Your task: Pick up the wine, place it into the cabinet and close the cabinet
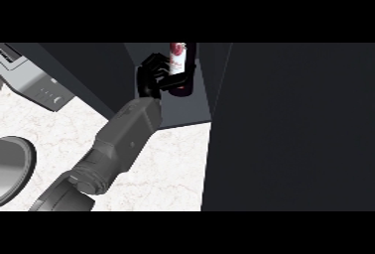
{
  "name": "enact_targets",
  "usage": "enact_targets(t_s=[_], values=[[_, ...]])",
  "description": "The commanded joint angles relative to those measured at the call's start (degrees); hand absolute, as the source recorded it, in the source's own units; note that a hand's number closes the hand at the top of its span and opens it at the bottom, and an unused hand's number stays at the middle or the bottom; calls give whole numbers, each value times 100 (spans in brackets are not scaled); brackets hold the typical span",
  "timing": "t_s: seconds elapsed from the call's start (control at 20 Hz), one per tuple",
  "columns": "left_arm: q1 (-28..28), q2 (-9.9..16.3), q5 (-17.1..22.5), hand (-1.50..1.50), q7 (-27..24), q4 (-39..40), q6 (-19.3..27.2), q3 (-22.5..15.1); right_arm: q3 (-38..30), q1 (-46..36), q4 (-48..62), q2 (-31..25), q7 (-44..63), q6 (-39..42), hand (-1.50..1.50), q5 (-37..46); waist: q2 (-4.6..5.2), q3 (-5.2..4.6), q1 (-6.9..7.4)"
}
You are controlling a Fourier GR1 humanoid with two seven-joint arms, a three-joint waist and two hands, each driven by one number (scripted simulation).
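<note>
One hand (152,74) shows, at the end of a grey forearm (121,144) that rises from the lower left; which arm it belongs to cannot be told. Its black fingers curl round the wine (179,67), held upright inside the cabinet (168,111) opening, near its top. The dark cabinet door (293,129) stands open just right of the wine, filling that side. Left of the cabinet lies the pale marble counter (66,134), with a grey appliance (33,82) and a round grey bowl (13,168) on it
</note>
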Motion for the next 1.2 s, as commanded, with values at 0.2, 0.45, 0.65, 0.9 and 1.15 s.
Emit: enact_targets(t_s=[0.2, 0.45, 0.65, 0.9, 1.15], values=[[-279, 160, -285, 150, 25, 362, 333, -203, 16, -54, -136, 14, 65, -35, -150, -61, 22, -2, 18], [-211, 335, -815, 150, 17, 516, 1066, -716, 15, 123, -102, 9, -27, 91, -150, -118, 77, 20, -43], [-71, 487, -926, 150, 0, 521, 1203, -816, -2, 82, -141, -21, -88, 138, -150, -122, 96, 7, -51], [135, 729, -1033, 150, 138, 522, 1329, -911, -34, -9, -70, 3, -72, 80, -150, -111, 129, -9, -32], [164, 766, -1212, 150, 406, 520, 1665, -1069, 45, -43, -182, 6, -22, 71, -150, -88, 125, -10, -113]])
